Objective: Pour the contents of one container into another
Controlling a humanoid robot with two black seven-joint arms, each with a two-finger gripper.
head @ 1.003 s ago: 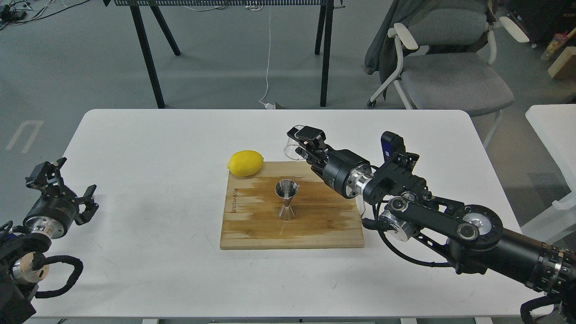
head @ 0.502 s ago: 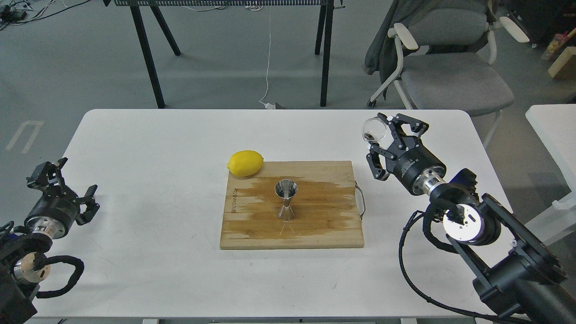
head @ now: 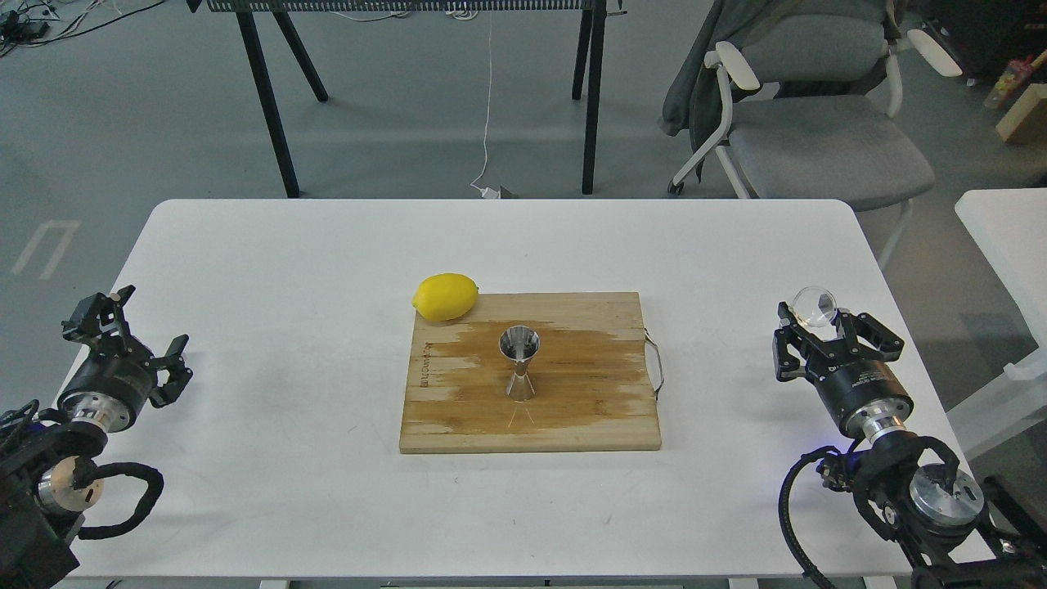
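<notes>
The small clear glass cup [head: 815,304] is near the table's right edge, tilted with its round rim facing me. My right gripper [head: 834,325] is just behind it and half open, holding the glass between its fingertips. The shiny steel jigger [head: 519,360] stands upright in the middle of the wooden cutting board [head: 458,409], far to the left of the cup. My left gripper [head: 131,331] is open and empty above the table's left edge.
A yellow lemon [head: 446,296] lies at the board's far left corner. The board has a metal handle [head: 654,364] on its right side. Beyond the white table [head: 286,270] stand a grey chair [head: 818,139] and black table legs [head: 266,98].
My right arm has swung back from above the board to the table's right edge, carrying the glass cup there and lowering it. The fingers still stand half open. The left gripper shifted slightly right.
</notes>
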